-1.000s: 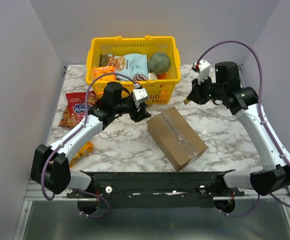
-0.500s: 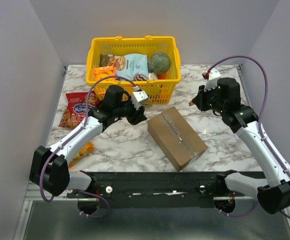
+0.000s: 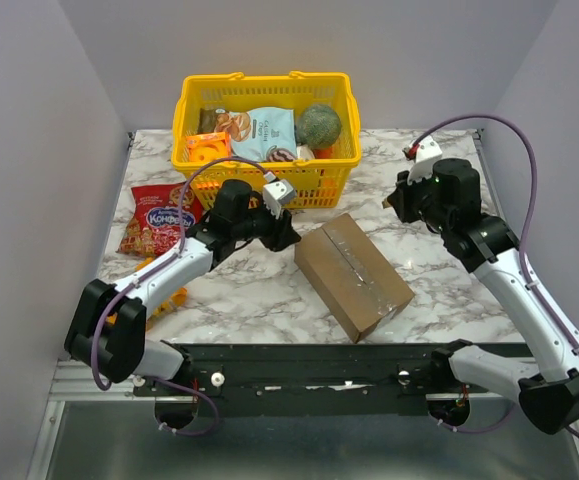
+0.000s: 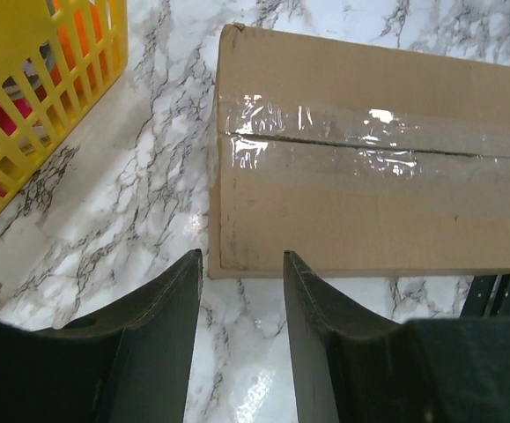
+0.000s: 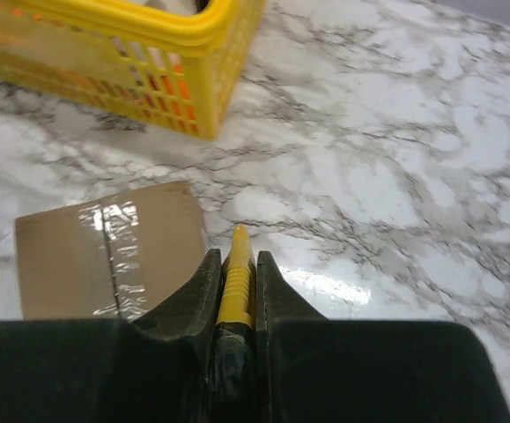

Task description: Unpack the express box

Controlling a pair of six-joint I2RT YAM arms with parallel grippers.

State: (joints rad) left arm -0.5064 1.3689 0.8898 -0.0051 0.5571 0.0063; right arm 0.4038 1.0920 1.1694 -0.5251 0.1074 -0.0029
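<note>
Express box (image 3: pixel 354 275) lies on the marble table (image 3: pixel 449 260), set at an angle, just in front of the yellow basket (image 3: pixel 266 78) and between the two arms. Flaps are closed, with clear tape running along the top seam. Left gripper (image 3: pixel 285 234) sits low at the box's far left corner. In the left wrist view its jaws stand apart with nothing between them, only tabletop in the gap, and the fingertips (image 4: pixel 184 264) are just short of the box's long side; contact cannot be told. Right gripper (image 3: pixel 393 200) hangs above the table to the right of the basket, well apart from the box. Its jaws are clamped on a slim yellow tool (image 5: pixel 238 247) whose pointed tip sticks out past the fingers. A red snack bag (image 3: pixel 154 215) lies left of the left arm.
</note>
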